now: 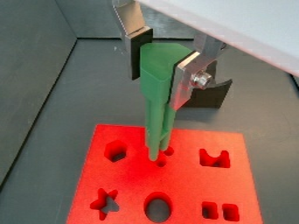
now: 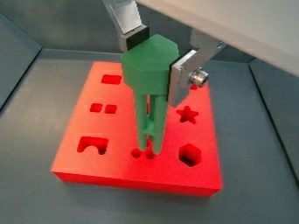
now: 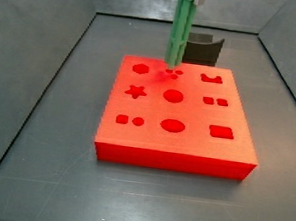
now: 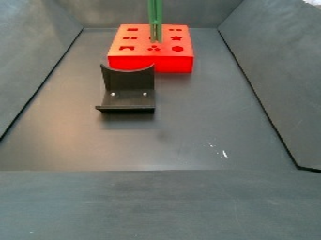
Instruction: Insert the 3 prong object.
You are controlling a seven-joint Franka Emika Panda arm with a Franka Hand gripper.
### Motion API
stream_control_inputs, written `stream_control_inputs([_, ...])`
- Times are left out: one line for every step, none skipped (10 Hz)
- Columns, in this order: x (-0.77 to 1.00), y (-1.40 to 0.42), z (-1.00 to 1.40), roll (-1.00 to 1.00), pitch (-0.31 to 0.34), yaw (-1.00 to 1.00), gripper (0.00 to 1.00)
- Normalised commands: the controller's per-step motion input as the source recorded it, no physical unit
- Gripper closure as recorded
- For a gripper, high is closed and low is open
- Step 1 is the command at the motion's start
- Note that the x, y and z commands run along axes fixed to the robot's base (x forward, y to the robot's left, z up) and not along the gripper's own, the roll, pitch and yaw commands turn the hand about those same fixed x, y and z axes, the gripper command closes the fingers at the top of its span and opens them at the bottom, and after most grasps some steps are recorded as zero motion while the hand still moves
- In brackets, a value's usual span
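Observation:
My gripper (image 1: 162, 63) is shut on the wide top end of the 3 prong object (image 1: 158, 109), a long bright green bar that hangs upright; both wrist views show it (image 2: 160, 59). The bar's (image 2: 146, 101) prongs point down onto the red slab (image 2: 117, 131). Their tips reach the slab's top at a group of small round holes (image 1: 162, 159); I cannot tell how deep they sit. In the side views the bar (image 3: 181, 31) stands upright over the far part of the slab (image 3: 195, 140), and in one of them only the bar (image 4: 156, 19) shows, not the fingers.
The slab has other cut-outs: a star (image 1: 105, 203), an oval (image 1: 158, 208), a pair of squares (image 1: 219, 211). The dark fixture (image 4: 126, 89) stands on the grey floor beside the slab (image 4: 150, 62). Sloped grey walls (image 3: 46, 91) enclose the floor.

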Motion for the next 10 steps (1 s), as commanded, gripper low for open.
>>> stream_control_inputs([0.45,0.00,-0.24,0.22,0.000,0.21,1.00])
stream_control_inputs([0.36,0.00,-0.21,0.22,0.000,0.24,1.00])
stream_control_inputs([0.12,0.00,-0.23,0.24,-0.009,0.25,1.00])
stream_control_inputs([0.00,-0.20,-0.16,0.24,0.000,0.24,1.00])
stream_control_inputs([0.00,-0.25,-0.09,0.28,0.000,0.28,1.00])
stream_control_inputs([-0.08,-0.23,-0.02,0.25,-0.007,0.31,1.00])
stream_control_inputs([-0.12,-0.09,-0.09,0.19,-0.031,0.29,1.00])
stream_control_inputs([-0.16,0.12,-0.14,0.06,-0.057,0.24,1.00])
stream_control_inputs([-0.21,0.28,-0.11,-0.03,-0.066,0.25,1.00])
stream_control_inputs([-0.13,0.25,-0.12,-0.15,-0.074,0.23,1.00])
